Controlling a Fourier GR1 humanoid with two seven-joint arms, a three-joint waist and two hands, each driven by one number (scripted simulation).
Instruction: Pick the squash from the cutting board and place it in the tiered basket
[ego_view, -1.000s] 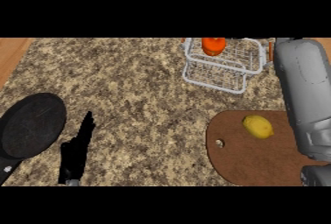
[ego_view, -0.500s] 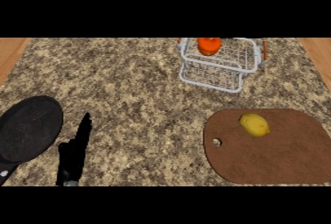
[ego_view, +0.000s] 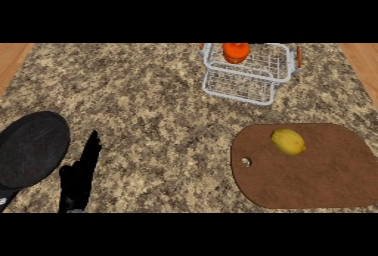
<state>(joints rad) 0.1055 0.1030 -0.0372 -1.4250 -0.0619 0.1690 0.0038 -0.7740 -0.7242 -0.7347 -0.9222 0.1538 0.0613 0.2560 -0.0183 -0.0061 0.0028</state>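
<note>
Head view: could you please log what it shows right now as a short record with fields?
squash: yellow squash lying on the cutting board, upper middle, untouched
tiered basket: white wire tiered basket at the counter's far side, beyond the board
basket contents: orange item in the upper tier
left hand: left hand at lower left, fingers straight, holding nothing
right hand: not in view
other: black pan at the left edge

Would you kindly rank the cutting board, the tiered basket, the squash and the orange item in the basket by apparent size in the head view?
1. cutting board
2. tiered basket
3. squash
4. orange item, though it sits farther from the camera, so its place behind the squash is unsure.
</note>
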